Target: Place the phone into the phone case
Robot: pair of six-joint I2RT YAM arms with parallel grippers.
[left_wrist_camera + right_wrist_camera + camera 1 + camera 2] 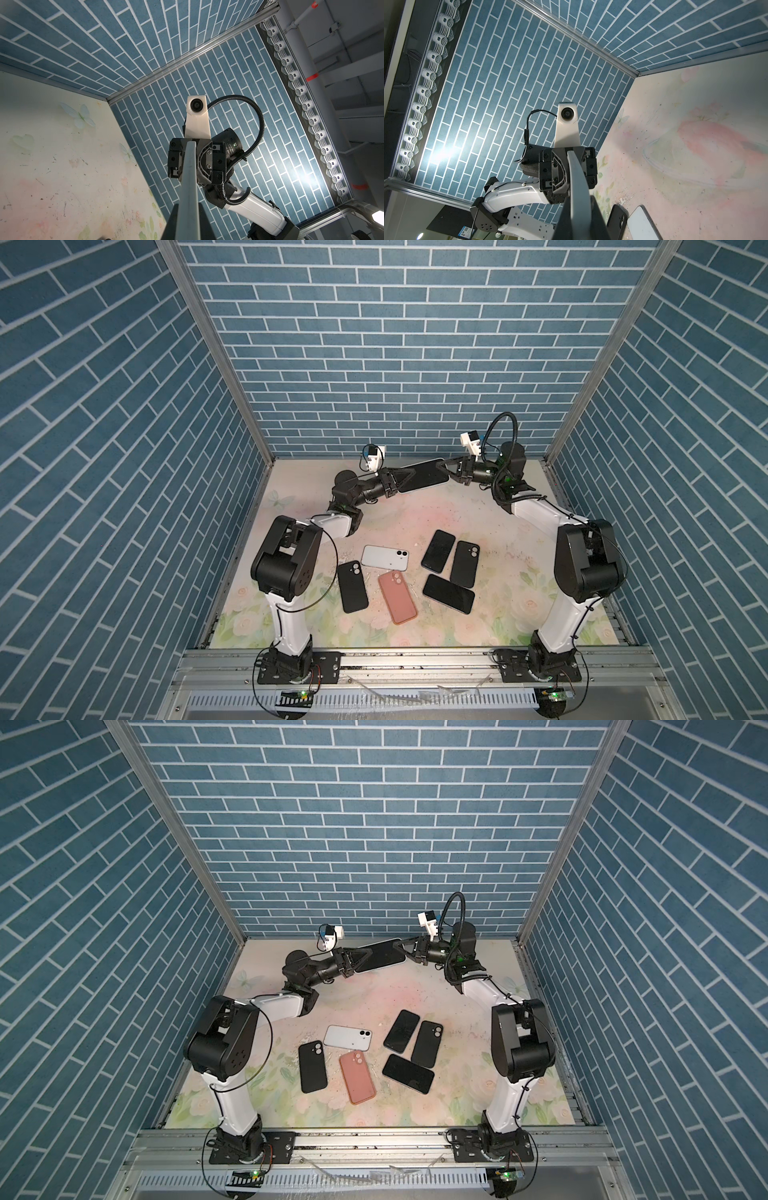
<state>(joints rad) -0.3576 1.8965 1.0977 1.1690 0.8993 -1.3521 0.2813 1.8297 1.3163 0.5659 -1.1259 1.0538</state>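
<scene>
Phone [422, 479] held in the air above the far end of the floral surface [519, 601], gripped at both ends. Its long axis runs left to right in both top views, slightly tilted, with the right end higher in the frame. The dark screen faces up and a pale rim shows.

The left fingers [397, 477] are pinched narrow on its left short end. The right fingers [448, 468] are pinched narrow on its right short end. In the left wrist view the phone appears edge-on, a thin grey strip running out to the right fingers.

Well apart, nearer the arm bases, lie:
- a white phone [384, 557], face down
- a black case [352, 587]
- a pink case [397, 596]
- a dark phone [438, 551]
- another black case [464, 564]
- another dark phone [449, 593]
</scene>
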